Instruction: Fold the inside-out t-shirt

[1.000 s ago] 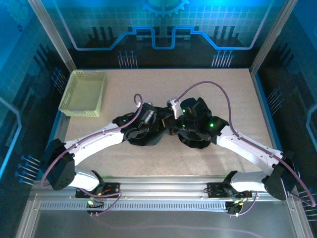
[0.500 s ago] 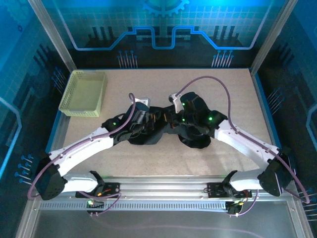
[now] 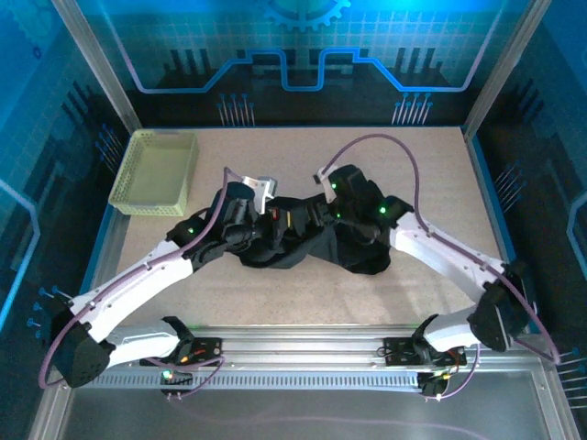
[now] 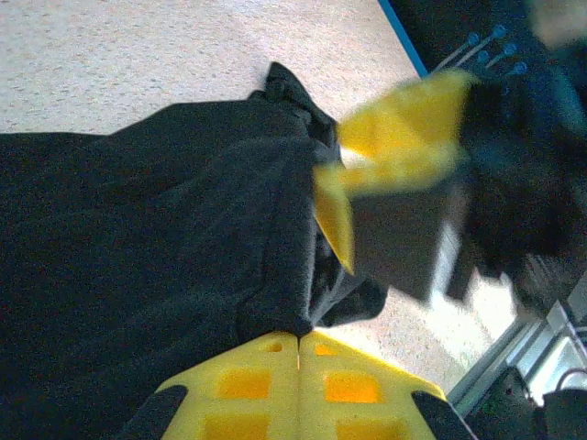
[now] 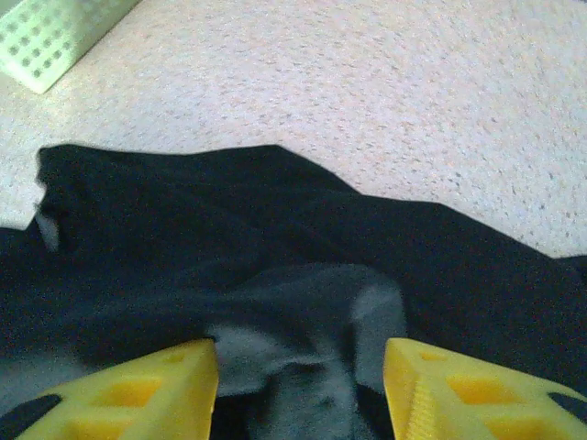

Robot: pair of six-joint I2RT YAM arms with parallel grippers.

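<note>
The inside-out t-shirt (image 3: 307,249) is a crumpled black heap in the middle of the table, with both grippers meeting over its far side. My left gripper (image 3: 278,223) is shut on a fold of the black fabric (image 4: 138,247), which is pinched right at the tips of the gripper (image 4: 299,341). My right gripper (image 3: 310,217) is close beside it and appears blurred in the left wrist view (image 4: 394,147). In its own view the right gripper (image 5: 301,371) is open, with yellow fingers (image 5: 147,390) apart over a raised fold of the t-shirt (image 5: 303,275).
A pale yellow-green mesh basket (image 3: 156,171) stands at the far left of the table, and its corner shows in the right wrist view (image 5: 46,32). Bare speckled tabletop (image 3: 422,174) lies around the shirt. Metal frame posts and a blue rim border the table.
My right gripper has opened and let go of the fabric. Both arms have shifted towards the far side, the left one keeping its grip on the shirt.
</note>
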